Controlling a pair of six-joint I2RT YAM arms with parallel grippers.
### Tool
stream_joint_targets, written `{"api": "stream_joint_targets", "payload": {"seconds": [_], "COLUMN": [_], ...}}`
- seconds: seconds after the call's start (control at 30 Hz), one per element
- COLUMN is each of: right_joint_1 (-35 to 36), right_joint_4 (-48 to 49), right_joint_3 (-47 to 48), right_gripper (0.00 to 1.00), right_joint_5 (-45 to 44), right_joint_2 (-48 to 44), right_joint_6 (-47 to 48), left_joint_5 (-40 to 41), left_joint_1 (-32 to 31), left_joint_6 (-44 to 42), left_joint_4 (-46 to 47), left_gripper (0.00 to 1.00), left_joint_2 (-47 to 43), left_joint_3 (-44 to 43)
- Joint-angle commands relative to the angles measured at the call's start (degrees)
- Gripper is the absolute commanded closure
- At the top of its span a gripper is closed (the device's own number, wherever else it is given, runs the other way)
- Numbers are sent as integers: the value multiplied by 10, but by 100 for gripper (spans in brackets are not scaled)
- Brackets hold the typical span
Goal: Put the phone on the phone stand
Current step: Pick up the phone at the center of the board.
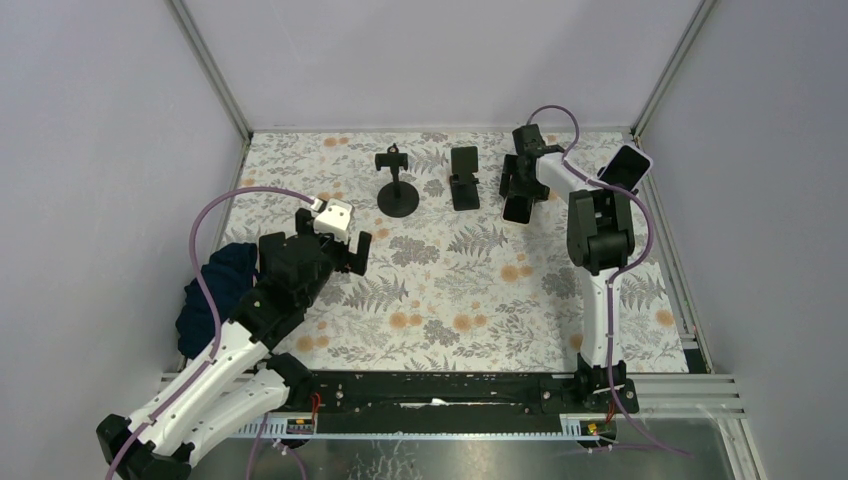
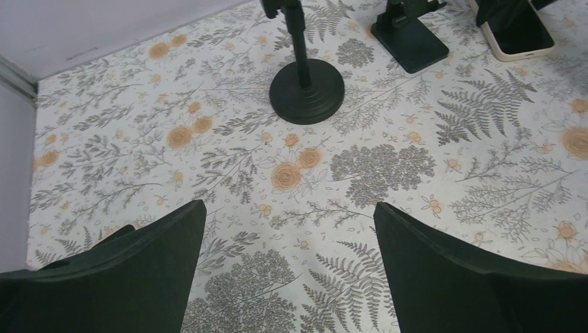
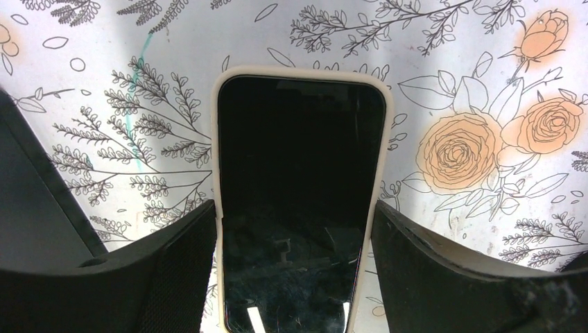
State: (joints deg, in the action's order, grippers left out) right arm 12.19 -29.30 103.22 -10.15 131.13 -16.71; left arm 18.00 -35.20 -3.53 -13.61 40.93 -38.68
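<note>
at the far side, right of centre: phone (image 3: 299,152) flat on cloth (image 1: 450,290), black screen up, cream case.
right gripper (image 3: 295,215): fingers astride phone's long edges; contact cannot be told.
left gripper (image 2: 289,208): fingers wide apart above cloth.
stands: pole stand (image 1: 398,186), folding stand (image 1: 464,178), left of phone.
surface: floral print, grey walls (image 1: 430,60).
left edge: blue rag (image 1: 212,290).

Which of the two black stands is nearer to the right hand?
The flat folding stand with a rectangular base; the pole stand with the round base is farther from the right hand.

Right hand (image 1: 519,198) over phone (image 1: 518,211)
</note>
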Motion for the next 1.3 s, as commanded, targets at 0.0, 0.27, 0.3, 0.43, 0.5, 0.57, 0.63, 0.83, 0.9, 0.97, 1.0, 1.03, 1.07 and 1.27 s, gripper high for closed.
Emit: {"api": "stream_joint_targets", "payload": {"seconds": [0.0, 0.27, 0.3, 0.43, 0.5, 0.57, 0.63, 0.83, 0.9, 0.97, 1.0, 1.03, 1.07, 1.27], "right_joint_1": [2, 2, 2, 2, 2, 3, 3, 10, 14, 18, 21, 24, 27, 38], "right_joint_4": [-3, 48, 49, 62, 71, 78, 84, 105, 112, 124, 129, 136, 140, 161], "right_joint_3": [-42, -116, -123, -164, -182, -199, -213, -256, -270, -289, -297, -305, -312, -334], "right_gripper": [51, 54, 54, 54, 54, 54, 54, 54, 54, 54, 54, 54, 54, 53], "right_joint_5": [56, 133, 140, 170, 184, 197, 212, 246, 256, 266, 270, 275, 279, 306], "right_joint_2": [-14, -105, -109, -134, -146, -160, -175, -202, -215, -229, -235, -243, -250, -281], "right_joint_6": [23, 15, 15, 5, 1, -7, -11, -27, -32, -37, -41, -43, -45, -61], "left_joint_5": [-56, -235, -244, -267, -258, -242, -229, -223, -228, -226, -222, -218, -216, -216], "left_joint_1": [3, 3, 3, -2, -16, -34, -49, -68, -70, -75, -78, -81, -82, -90], "left_joint_6": [24, 253, 283, 430, 474, 505, 533, 608, 628, 645, 650, 655, 660, 697], "left_joint_4": [32, 157, 188, 364, 428, 477, 500, 599, 625, 645, 647, 648, 650, 680], "left_gripper": [1, 1, 1, 1, 1, 2, 2, 8, 11, 11, 11, 11, 11, 11], "left_joint_2": [16, 95, 103, 152, 184, 239, 293, 458, 510, 559, 575, 592, 609, 695], "left_joint_3": [0, -12, 0, 83, 115, 133, 130, 96, 73, 50, 39, 28, 19, -21]}}
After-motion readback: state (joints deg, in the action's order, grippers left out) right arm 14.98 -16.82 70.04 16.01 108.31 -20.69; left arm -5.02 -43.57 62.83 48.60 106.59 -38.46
